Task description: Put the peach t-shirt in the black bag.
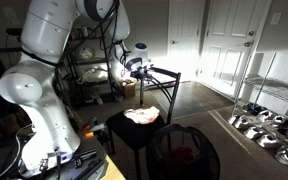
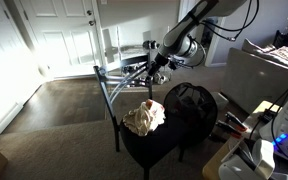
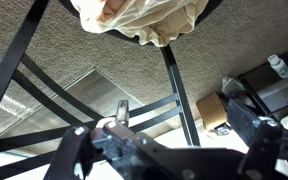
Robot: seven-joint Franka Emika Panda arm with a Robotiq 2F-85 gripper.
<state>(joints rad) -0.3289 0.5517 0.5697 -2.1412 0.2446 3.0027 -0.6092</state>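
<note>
We see a white robot arm [image 1: 44, 70] reaching over a small black chair [image 2: 154, 150] in a carpeted room. Its gripper [image 2: 156, 70] hangs in the air above the chair and touches nothing. In the wrist view its two dark fingers [image 3: 256, 140] stand wide apart, with only carpet and metal bars between them.

The peach t-shirt [image 2: 144, 118] lies crumpled in a heap on the black chair, below the gripper; the wrist view shows it at the top edge. The black bag [image 2: 191, 105] stands on the floor just beside the chair with its round mouth open upward. In an exterior view we make out something red inside it [image 1: 184, 155].

A thin black metal frame [image 2: 119, 85] forms the back of the chair. A wire rack of shoes [image 1: 269, 125] stands along a wall, well apart from it.
</note>
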